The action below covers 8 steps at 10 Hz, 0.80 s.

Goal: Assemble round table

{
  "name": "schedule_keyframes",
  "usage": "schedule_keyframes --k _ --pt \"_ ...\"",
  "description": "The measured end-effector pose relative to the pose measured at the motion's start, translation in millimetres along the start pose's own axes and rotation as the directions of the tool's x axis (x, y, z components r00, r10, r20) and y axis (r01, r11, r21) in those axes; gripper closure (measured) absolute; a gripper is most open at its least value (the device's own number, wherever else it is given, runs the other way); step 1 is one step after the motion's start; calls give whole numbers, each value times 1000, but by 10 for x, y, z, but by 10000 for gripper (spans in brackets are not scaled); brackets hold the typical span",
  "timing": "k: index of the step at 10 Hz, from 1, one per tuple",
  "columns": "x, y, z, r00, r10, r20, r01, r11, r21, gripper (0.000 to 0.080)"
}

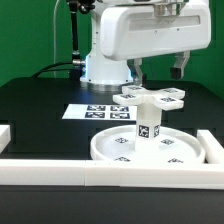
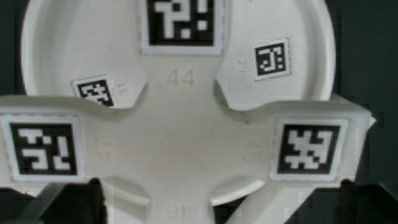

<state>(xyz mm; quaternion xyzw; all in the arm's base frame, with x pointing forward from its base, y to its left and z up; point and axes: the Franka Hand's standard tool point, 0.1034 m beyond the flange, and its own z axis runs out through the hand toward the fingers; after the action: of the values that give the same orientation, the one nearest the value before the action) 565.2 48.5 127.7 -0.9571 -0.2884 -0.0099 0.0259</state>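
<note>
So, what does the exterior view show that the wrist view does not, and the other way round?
Only the exterior view: the claw above the parts, the leg, the marker board, the border bars. Only the wrist view: the number 44 on the foot. Both: the cross-shaped foot over the round disc.

Right beneath me the cross-shaped foot (image 2: 187, 120) fills nearly everything, white and close. Two of its arms each carry a black-and-white tag (image 2: 45, 146), one to either side of the centre, which bears an embossed "44". Beyond it lies the round disc (image 2: 63, 40) with smaller tags, dark desk (image 2: 365, 40) past its rim.
</note>
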Motion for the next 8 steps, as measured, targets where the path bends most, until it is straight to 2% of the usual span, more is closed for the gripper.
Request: schedule_keyframes --k 4,6,8 --pt "-21 34 6 977 -214 4 214 977 -3 151" --pt "-27 51 39 932 -363 18 363 932 -9 151" --pt "-42 72 90 840 -541 45 541 841 -10 151"
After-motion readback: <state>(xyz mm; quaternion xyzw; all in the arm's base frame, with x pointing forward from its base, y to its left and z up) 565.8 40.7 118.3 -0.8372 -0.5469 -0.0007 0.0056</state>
